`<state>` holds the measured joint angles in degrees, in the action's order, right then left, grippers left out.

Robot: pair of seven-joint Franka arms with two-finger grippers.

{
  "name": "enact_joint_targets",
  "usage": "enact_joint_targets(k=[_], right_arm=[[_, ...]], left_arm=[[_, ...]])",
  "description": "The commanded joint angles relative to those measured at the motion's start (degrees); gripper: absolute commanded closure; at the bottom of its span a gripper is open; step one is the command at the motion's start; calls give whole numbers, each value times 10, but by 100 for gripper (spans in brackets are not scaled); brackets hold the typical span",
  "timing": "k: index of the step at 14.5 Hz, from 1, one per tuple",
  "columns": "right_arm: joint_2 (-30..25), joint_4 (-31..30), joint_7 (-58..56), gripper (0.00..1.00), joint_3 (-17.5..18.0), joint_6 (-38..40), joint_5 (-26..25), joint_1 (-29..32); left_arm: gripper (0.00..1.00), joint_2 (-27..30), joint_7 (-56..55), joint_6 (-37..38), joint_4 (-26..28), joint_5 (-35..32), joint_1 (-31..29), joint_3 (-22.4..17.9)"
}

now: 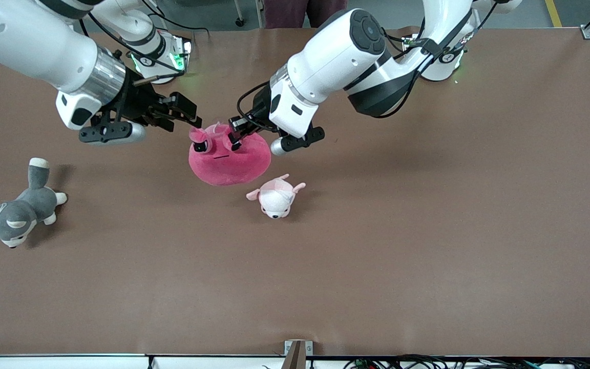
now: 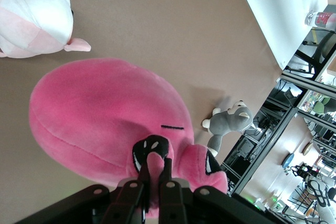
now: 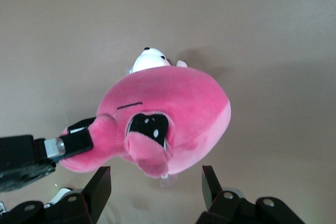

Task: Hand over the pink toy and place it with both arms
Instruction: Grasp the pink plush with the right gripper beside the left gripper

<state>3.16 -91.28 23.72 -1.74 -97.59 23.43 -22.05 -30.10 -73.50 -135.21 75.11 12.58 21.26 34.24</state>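
The pink toy (image 1: 231,161) hangs near the middle of the table, high above its surface. My left gripper (image 1: 234,139) is shut on one of the toy's ears and holds it up; the left wrist view shows the jaws (image 2: 155,165) pinching the ear, with the toy's body (image 2: 100,114) below. My right gripper (image 1: 191,118) is open beside the toy's other ear, toward the right arm's end. In the right wrist view the open fingers (image 3: 101,184) stand on either side of that ear, without touching the toy (image 3: 178,108). The left gripper's fingers (image 3: 73,142) also show there on the toy.
A small pale pink-and-white plush (image 1: 276,197) lies just nearer the front camera than the toy; it shows in the left wrist view (image 2: 34,17). A grey-and-white plush dog (image 1: 16,210) lies toward the right arm's end, also in the left wrist view (image 2: 231,124).
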Motion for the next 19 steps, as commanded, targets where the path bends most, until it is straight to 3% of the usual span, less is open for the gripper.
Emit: enact_joint_targets(k=[1,8,9,12,14,19], right_arm=[[7,-4,5,22,-6,-18,3,-15],[38,-6,5,22,-6,-44,-1,-24],[40,-6,3,32,-6,-43,-1,-25],[41,-7,5,88,-6,-36,-1,-26],[41,-7,16,96,-6,-34,-1,-31],[41,-7,19,98,-5,-34,0,-31]], left_arm=[[100,-8,-10,-5,-16,-1,7,-2],[100,-10,-10,-15,-15,-1,8,-2],[100,-11,-10,-18,-16,-1,8,-2],[99,-11,-10,-20,-15,-1,8,-2],[96,-11,-10,-19,-15,-1,8,-2],[72,-13,-10,-19,-15,0,5,-1]])
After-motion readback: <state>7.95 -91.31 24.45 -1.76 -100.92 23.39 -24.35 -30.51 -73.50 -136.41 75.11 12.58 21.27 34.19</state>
